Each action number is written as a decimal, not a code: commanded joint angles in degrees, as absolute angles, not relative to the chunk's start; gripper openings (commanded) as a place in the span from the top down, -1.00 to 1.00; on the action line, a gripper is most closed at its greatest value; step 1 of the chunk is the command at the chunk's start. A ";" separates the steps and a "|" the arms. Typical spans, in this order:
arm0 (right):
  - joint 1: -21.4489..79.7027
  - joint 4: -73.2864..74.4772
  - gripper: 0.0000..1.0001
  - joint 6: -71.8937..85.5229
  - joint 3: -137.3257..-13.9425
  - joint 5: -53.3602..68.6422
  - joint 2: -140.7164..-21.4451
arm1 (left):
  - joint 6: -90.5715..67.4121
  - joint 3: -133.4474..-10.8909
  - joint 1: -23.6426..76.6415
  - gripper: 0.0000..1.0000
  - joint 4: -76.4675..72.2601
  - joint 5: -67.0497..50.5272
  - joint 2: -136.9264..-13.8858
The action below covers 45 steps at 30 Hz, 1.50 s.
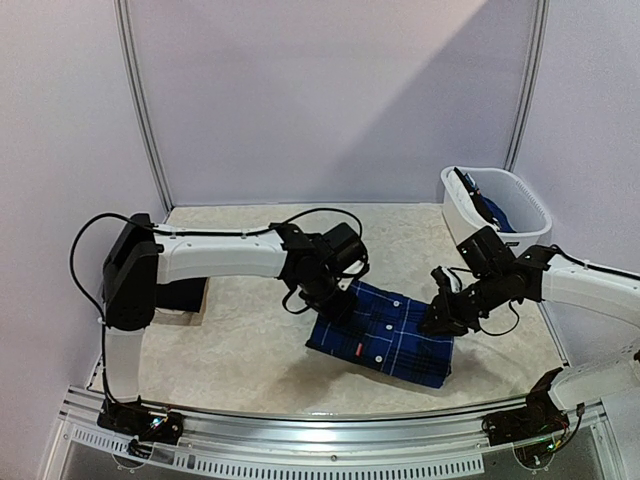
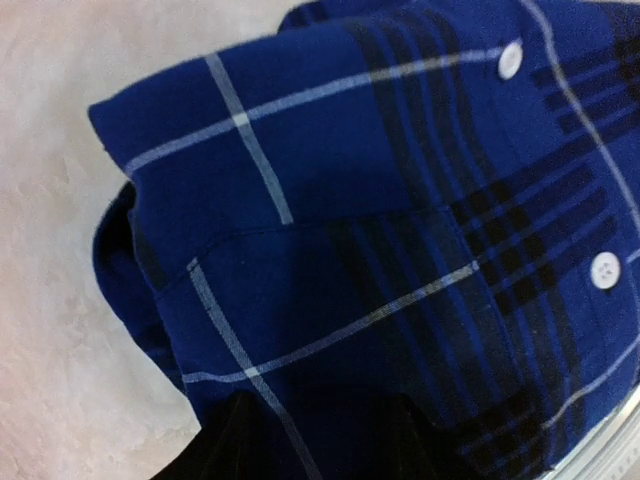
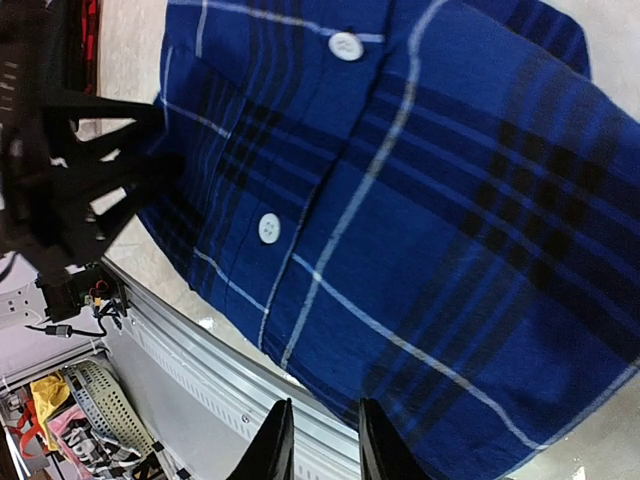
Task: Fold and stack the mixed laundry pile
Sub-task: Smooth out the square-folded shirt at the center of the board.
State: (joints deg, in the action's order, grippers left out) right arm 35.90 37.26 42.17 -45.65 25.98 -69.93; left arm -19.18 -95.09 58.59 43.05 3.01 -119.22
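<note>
The blue plaid button shirt (image 1: 385, 335) lies folded flat in the middle of the table and fills both wrist views (image 2: 400, 200) (image 3: 420, 180). My left gripper (image 1: 335, 300) (image 2: 318, 400) is down on the shirt's far left edge, its fingers apart with flat cloth between them. At the shirt's right edge my right gripper (image 1: 440, 322) (image 3: 325, 405) hangs with a narrow gap between its fingers and nothing in it. A dark folded garment (image 1: 182, 295) sits at the table's left, half hidden by my left arm. A strip of red-black cloth (image 3: 92, 25) shows behind that arm.
A white plastic basket (image 1: 450, 215) stands at the back right with a blue garment (image 1: 497, 213) inside. The metal rail of the table's near edge (image 3: 210, 370) runs just below the shirt. Grey walls close in the back and both sides.
</note>
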 commanded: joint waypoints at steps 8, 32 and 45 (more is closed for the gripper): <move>36.13 35.09 0.52 42.46 -45.52 24.93 -74.06 | -26.29 -81.81 58.25 0.16 39.00 3.69 -116.08; 41.93 28.04 0.51 43.14 -45.67 35.84 -80.88 | -23.41 -89.57 63.21 0.14 40.51 -10.45 -114.04; 41.79 25.85 0.54 43.34 -38.61 29.66 -92.49 | -26.27 -76.03 63.63 0.25 33.41 -8.41 -115.66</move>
